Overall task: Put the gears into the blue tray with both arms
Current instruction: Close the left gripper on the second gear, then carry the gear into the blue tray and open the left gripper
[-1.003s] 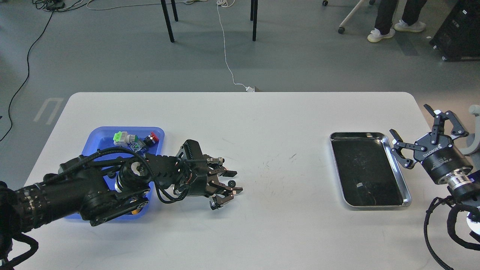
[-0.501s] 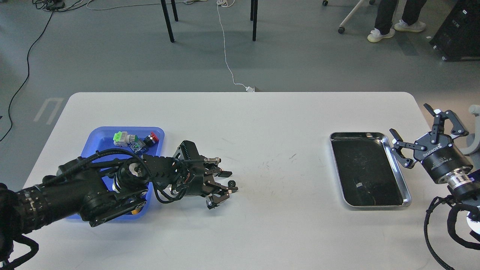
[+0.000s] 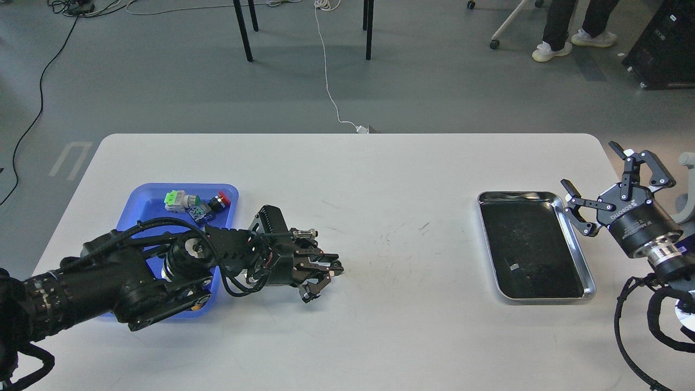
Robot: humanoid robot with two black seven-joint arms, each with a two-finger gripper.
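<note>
My left gripper point(image 3: 328, 269) lies low over the white table, just right of the blue tray point(image 3: 145, 207). Its fingers are shut together at the spot where a tiny black gear point(image 3: 337, 266) shows only as a dark bit at the fingertips. The left arm crosses the tray's near right part and hides it. Far off at the table's right edge, my right gripper point(image 3: 592, 168) hangs open and empty, beside the right rim of the steel tray.
Coloured push-button switches point(image 3: 187, 201) lie at the far end of the blue tray. A shiny steel tray point(image 3: 535, 194) with a dark bottom sits at the right. The white table point(image 3: 402, 179) shows faint scuffs between the trays.
The left gripper's fingers have closed on the gear that lay between them, and the hand drew slightly left. The right gripper shifted a little up and back.
</note>
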